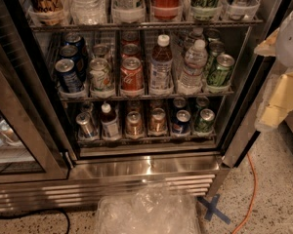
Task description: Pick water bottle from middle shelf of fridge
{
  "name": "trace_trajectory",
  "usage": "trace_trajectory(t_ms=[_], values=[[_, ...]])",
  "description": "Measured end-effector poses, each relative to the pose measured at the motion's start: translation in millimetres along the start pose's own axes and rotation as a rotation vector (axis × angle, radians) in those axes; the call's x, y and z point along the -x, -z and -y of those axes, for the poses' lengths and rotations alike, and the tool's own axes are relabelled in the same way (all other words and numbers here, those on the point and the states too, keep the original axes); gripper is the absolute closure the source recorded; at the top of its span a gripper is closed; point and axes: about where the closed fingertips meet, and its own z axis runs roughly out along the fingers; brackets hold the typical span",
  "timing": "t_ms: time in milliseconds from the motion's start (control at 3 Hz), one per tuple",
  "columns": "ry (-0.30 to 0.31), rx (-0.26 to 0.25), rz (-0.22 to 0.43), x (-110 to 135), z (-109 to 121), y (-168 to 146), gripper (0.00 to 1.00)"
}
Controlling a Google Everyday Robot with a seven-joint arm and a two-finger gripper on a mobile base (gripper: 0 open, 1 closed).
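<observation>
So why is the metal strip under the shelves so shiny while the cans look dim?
Camera view: warm light glares off the steel base of the fridge; the middle shelf sits in dimmer shade, yet the water bottle shows pale glints; the gripper, at the right edge outside the fridge, is brightly lit.

Single view only. Looks at fridge (146,167) from in front, raised, tilted down. Near: crops fridge a little above middle shelf (146,97), catches grille (112,186) and floor (276,199) below. Gripper (277,104) at right edge, beside fridge.
</observation>
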Motion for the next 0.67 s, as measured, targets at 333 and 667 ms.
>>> trace_trajectory(t_ms=[333,667], values=[[0.0,0.0,0.0,0.0,0.0,0.0,0.0],[0.044,0.005,-0.019,9.0,-7.1,-0.9,0.0]])
